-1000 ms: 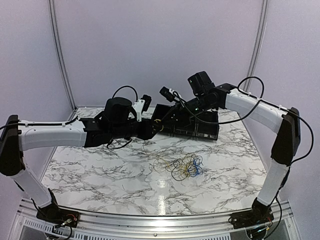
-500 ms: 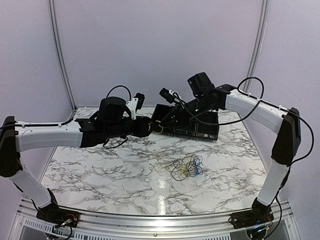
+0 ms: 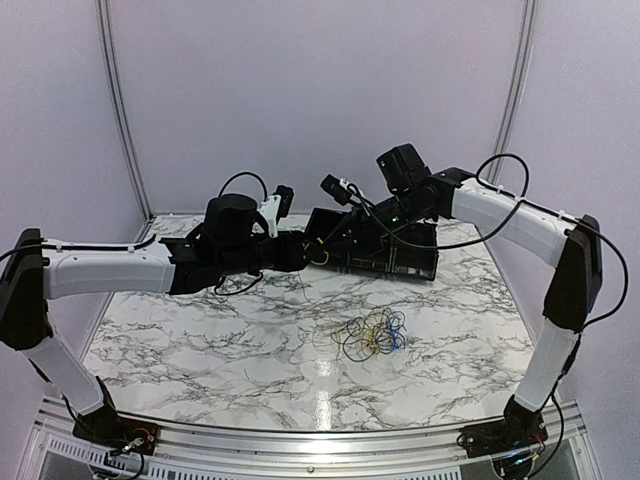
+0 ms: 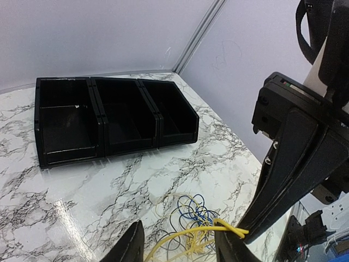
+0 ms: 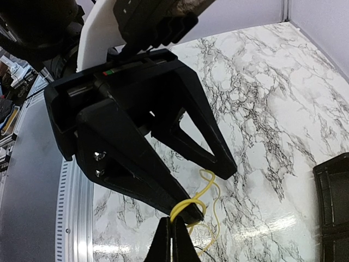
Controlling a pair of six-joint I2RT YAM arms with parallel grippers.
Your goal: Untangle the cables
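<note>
White arm links (image 3: 100, 272), black joints (image 3: 570, 270), looping black cables (image 3: 500, 158), black wedge-shaped jaws, silver screws (image 5: 98, 156)

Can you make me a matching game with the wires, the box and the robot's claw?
Things:
1. thin yellow cable
2. thin blue cable
3. black three-compartment plastic bin
4. right gripper

States or places:
A. shut
B. lying in loops mid-way across the marble table
C. held up in the air at one end
D. standing at the far edge

Pairs: 1-C, 2-B, 3-D, 4-A.
</note>
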